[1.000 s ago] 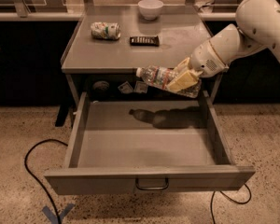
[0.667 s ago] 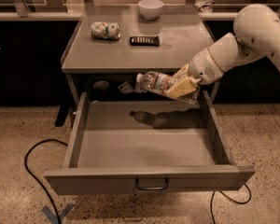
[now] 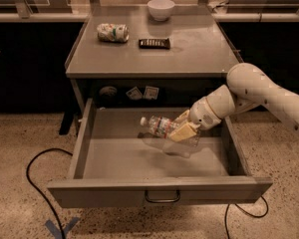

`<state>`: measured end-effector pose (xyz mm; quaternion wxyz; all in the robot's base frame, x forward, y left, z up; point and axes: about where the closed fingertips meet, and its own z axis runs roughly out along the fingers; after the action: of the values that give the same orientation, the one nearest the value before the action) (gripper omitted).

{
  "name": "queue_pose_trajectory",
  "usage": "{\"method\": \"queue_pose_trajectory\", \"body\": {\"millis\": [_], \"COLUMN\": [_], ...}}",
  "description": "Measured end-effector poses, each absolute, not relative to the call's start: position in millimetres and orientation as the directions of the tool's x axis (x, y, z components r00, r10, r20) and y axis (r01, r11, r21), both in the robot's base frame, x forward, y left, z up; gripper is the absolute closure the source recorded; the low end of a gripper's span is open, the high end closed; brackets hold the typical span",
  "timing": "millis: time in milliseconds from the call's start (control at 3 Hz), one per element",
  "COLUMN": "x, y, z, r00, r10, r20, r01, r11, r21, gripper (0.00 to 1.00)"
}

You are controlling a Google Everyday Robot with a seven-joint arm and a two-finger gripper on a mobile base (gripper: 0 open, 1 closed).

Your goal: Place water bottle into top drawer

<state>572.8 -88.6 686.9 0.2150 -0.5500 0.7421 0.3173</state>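
Note:
The top drawer (image 3: 154,189) is pulled wide open below the grey table, its curved pull handle (image 3: 162,198) centred on the front panel. My gripper (image 3: 182,127) reaches in from the right and is shut on the water bottle (image 3: 160,125). The clear bottle lies roughly sideways, cap pointing left, held just above the drawer floor in its right half. Its shadow falls on the floor right beneath it.
On the table top (image 3: 189,59) are a crushed green-and-white can (image 3: 112,32), a dark wrapped snack bar and a white bowl (image 3: 161,8). A black cable (image 3: 35,183) loops on the speckled floor at left. Dark cabinets flank the table.
My arm has lowered the bottle from level with the table's front edge down into the open drawer. The grip on the bottle is unchanged.

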Motion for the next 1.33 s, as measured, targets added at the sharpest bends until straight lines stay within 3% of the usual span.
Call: {"method": "queue_pose_trajectory", "body": {"millis": [1333], "x": [556], "y": [-67], "z": [609], "r00": [-0.295], "r10": [-0.725], "r20": [-0.623], "r01": [-0.947], "r11": [0.136], "r21": [0.29], "gripper": [1.0]}}
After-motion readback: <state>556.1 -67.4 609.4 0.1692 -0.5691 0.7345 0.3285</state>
